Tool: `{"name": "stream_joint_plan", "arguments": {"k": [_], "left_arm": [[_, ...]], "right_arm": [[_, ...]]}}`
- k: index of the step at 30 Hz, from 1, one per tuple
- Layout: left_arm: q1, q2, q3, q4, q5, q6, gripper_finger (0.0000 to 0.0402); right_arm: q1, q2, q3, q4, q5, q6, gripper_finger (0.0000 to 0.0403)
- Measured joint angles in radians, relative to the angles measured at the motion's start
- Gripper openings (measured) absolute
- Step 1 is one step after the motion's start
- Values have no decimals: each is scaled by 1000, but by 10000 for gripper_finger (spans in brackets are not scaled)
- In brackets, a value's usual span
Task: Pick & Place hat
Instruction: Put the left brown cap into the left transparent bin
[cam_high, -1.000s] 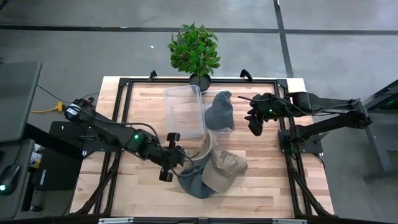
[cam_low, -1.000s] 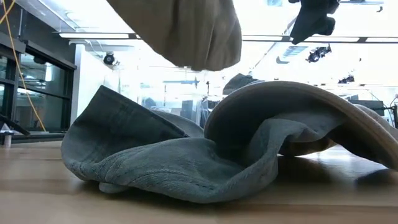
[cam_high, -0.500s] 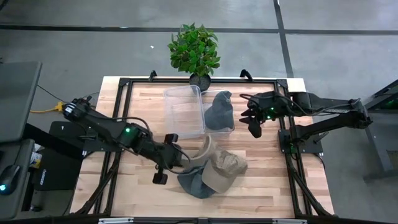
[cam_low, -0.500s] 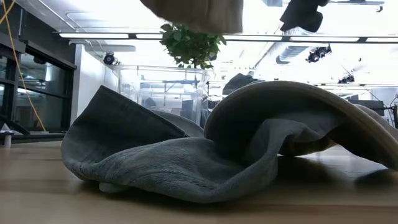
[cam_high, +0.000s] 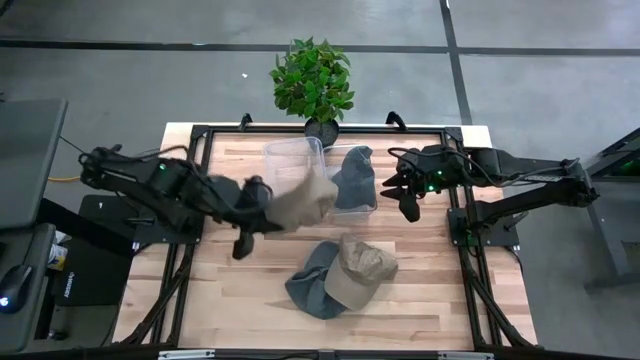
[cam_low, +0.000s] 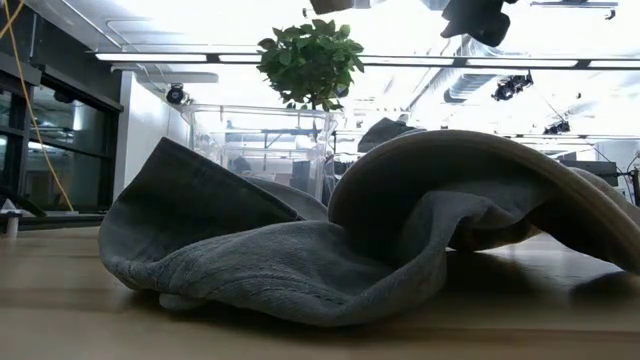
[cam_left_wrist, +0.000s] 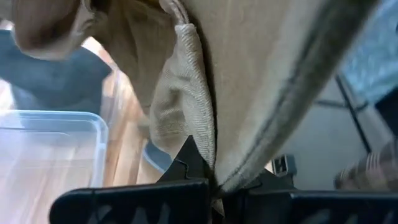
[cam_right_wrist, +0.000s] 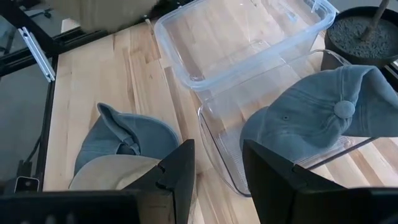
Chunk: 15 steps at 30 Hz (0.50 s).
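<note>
High view looks straight down on the whole table (cam_high: 240, 300). Low view sits at tabletop, tight against the hats (cam_low: 300, 250). Both show the plant (cam_high: 312, 78).

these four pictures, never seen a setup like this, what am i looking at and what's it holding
It is a robot with two dark arms at a wooden table. One picture looks straight down from above, one looks level across the tabletop, and two come from cameras on the arms' wrists.

The left gripper is shut on a tan cap, carried in the air next to two clear plastic bins. The right gripper is empty with its fingers apart, above the table's right side beside the bins.

A blue-grey cap already lies in one bin. On the table, a second tan cap rests on another blue-grey one; those two fill the table-level picture. A potted plant stands at the far edge.
</note>
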Motion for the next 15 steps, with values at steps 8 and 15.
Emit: {"name": "stream_joint_plan", "arguments": {"k": [8, 15], "left_arm": [[-1, -49, 0, 115, -52, -67, 0], [0, -53, -1, 11, -122, -176, 0]], "right_arm": [[0, 0, 0, 0, 29, 1, 130], [0, 0, 0, 14, 29, 1, 130]]}}
